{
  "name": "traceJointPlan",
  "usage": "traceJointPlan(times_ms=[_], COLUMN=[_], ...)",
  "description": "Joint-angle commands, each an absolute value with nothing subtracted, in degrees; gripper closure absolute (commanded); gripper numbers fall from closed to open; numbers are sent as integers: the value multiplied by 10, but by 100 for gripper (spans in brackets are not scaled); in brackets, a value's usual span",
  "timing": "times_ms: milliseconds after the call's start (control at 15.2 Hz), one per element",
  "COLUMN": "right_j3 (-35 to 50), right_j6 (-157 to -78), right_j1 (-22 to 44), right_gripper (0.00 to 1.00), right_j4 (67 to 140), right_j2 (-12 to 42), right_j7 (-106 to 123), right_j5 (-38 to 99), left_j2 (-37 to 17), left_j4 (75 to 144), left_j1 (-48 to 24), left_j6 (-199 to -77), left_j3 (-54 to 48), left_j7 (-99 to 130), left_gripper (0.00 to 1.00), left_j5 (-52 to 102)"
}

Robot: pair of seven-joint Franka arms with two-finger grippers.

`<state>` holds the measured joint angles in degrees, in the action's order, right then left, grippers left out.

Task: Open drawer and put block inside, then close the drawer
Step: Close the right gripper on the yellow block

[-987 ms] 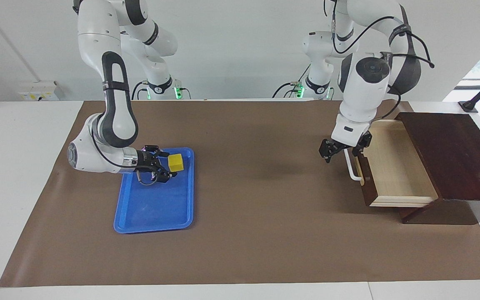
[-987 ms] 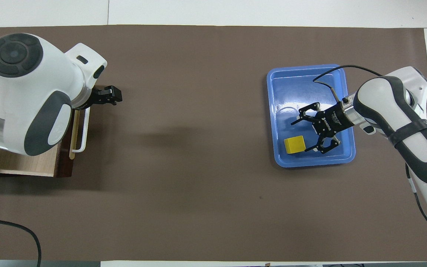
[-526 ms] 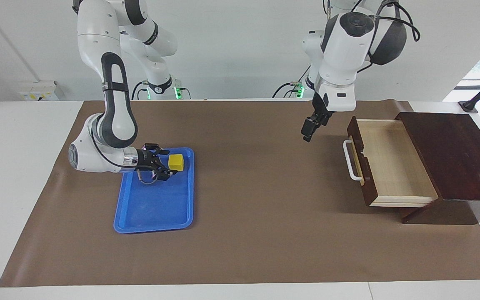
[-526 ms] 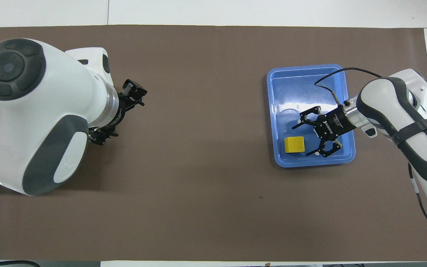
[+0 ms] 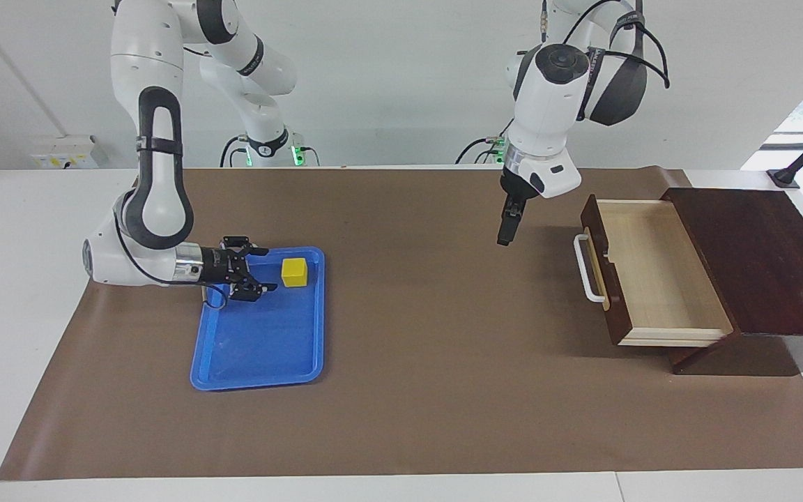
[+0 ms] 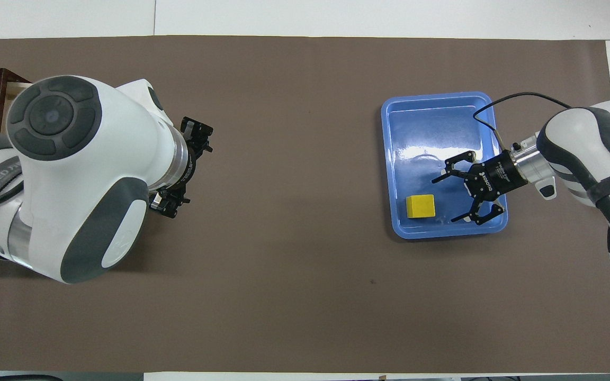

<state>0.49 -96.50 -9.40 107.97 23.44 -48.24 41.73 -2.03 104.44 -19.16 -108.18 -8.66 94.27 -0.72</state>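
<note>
1. The drawer (image 5: 652, 268) is seen pulled out of its dark wooden box (image 5: 757, 261) at the left arm's end of the tabletop (image 5: 429, 390); pale interior is exposed, nothing in it. Position is unchanged from a second ago.
2. The left gripper (image 5: 505, 233) is raised over bare brown mat (image 5: 443, 335), apart from the white bar handle (image 5: 586, 268). A second ago it was right at the handle; it has since been lifted and swung toward the middle of the tabletop.
3. Left jaws are apart in the overhead view, nothing between them.
4. The yellow block (image 5: 295, 272) is resting in the blue tray (image 5: 262, 362), in the part of the tray nearer the robots, toward the right arm's end of the tabletop. Not moved since earlier.
5. The right gripper (image 5: 260, 273) is held low over the tray, slanting down, just beside the block but not touching it. Half a second ago its fingertips were alongside the block; it has been drawn back away from it.
6. Right jaws are spread wide, nothing clamped.
7. Tray is unmoved.
</note>
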Motion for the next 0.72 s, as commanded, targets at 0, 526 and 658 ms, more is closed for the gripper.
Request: traceJointPlan(times_ms=[0, 526, 658], right_j3=[8, 10, 9], right_j6=[-976, -1041, -1061], right_j1=[-102, -79, -65], right_gripper=[0, 0, 0], right_j4=[1100, 1172, 1184], right_j2=[221, 172, 170], right_j7=[-478, -468, -460], right_j5=[442, 489, 493], left_j2=[-7, -25, -25], left_j4=[1071, 1072, 1072], left_j1=[-197, -196, -194], left_j6=[-1113, -1131, -1130], left_j3=[-83, -82, -82], left_j7=[989, 1025, 1025], left_gripper=[0, 0, 0], left_j5=[-1, -1, -1])
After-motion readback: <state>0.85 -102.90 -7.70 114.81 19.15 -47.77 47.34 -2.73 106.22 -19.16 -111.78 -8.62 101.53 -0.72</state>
